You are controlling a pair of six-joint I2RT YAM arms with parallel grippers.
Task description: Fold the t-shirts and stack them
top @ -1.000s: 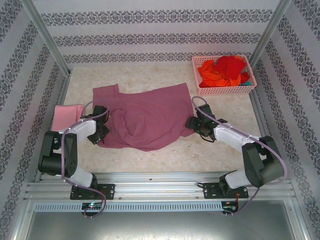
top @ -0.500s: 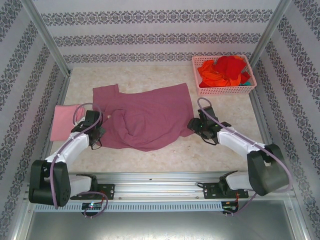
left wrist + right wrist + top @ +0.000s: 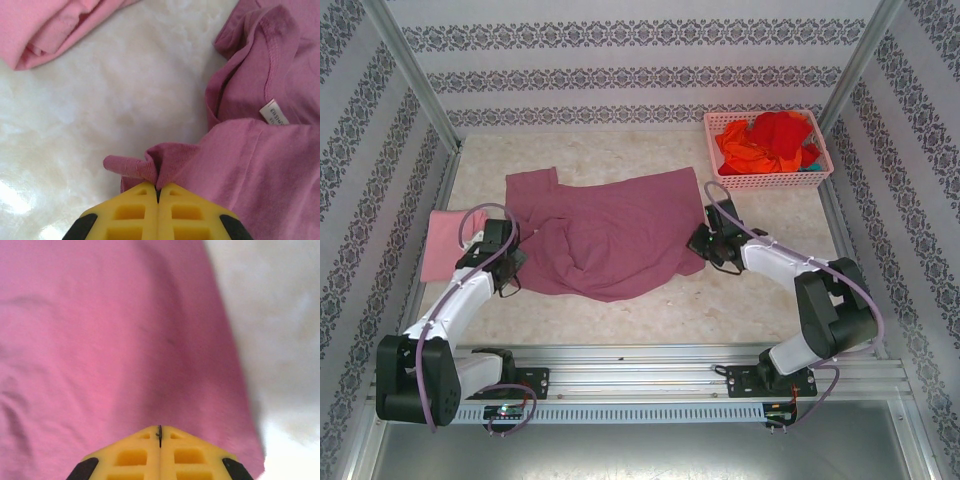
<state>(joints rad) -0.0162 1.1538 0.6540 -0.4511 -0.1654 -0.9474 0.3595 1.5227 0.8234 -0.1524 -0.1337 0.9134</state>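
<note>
From above, light falls even and bright on the pale marbled surface (image 3: 620, 320); shadows there are faint and soft-edged. At my left wrist the surface washes out to white glare at the near left. At my right wrist the dusty mauve cloth t-shirt (image 3: 125, 340) looks soft and pinker, and the surface beside it is blown out.

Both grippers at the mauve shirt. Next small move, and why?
Probably open the right gripper and lower it to grasp the shirt's edge. Left gripper is shut on a pinch of the mauve shirt at its left edge; right gripper looks shut on nothing, just above the shirt near its right edge. The shirt lies rumpled on the table, so a grip at both edges should tauten it for folding.
</note>
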